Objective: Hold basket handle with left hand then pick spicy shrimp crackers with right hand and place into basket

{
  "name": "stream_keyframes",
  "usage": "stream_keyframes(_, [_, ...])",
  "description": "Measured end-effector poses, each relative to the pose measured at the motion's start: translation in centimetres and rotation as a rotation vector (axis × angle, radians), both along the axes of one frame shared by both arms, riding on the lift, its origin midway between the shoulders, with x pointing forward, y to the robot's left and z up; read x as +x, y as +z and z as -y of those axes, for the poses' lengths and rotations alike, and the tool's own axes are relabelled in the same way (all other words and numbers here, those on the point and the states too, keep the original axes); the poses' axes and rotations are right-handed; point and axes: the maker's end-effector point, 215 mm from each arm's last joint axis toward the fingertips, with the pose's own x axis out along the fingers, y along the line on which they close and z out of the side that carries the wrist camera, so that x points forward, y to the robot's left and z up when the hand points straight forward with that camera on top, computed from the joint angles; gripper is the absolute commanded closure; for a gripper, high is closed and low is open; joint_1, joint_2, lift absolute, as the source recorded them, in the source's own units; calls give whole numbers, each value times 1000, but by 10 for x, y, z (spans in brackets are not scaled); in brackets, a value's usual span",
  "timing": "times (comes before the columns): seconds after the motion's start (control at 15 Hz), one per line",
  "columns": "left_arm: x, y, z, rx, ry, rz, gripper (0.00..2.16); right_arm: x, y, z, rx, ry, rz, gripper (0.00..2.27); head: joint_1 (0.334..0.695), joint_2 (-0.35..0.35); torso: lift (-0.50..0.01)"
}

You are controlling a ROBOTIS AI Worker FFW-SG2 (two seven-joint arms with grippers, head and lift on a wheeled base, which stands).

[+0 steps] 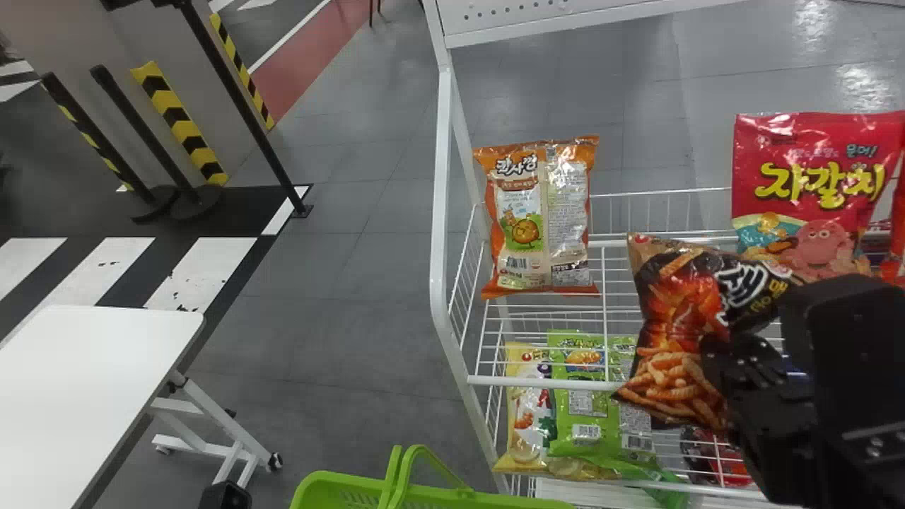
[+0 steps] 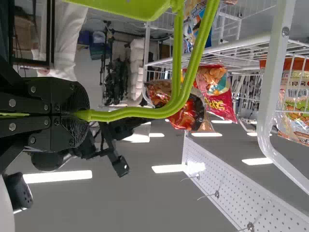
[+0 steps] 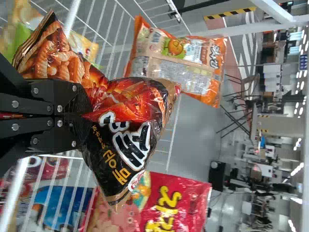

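In the head view, my right gripper (image 1: pixel 735 375) is at the right, in front of the rack, holding the black and orange spicy shrimp crackers bag (image 1: pixel 679 332). The right wrist view shows the right gripper (image 3: pixel 79 115) pinching the crumpled middle of the crackers bag (image 3: pixel 130 130). The green basket (image 1: pixel 339 491) is low at the bottom centre of the head view, its handle raised. In the left wrist view, my left gripper (image 2: pixel 79 115) is shut on the green handle (image 2: pixel 140 112), with part of the basket (image 2: pixel 130 7) beyond.
A white wire rack (image 1: pixel 442 212) stands right of centre, with an orange snack bag (image 1: pixel 541 219) and a red snack bag (image 1: pixel 813 177) on its upper level. Green and yellow bags (image 1: pixel 587 396) lie lower. A white table (image 1: pixel 92 396) stands at the left.
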Motion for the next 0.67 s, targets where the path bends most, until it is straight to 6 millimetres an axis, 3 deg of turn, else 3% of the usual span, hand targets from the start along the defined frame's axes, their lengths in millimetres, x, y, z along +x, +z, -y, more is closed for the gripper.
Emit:
stream_keyframes(0.47, [3,-1,-2,-6,7,-1,2148,-86,-50,-35,85,122,-303,2246,695,350,-10])
stream_keyframes(0.67, [6,-1,-2,-7,7,2,2148,-116,-57,-61,105,196,-380,2246,695,350,-10])
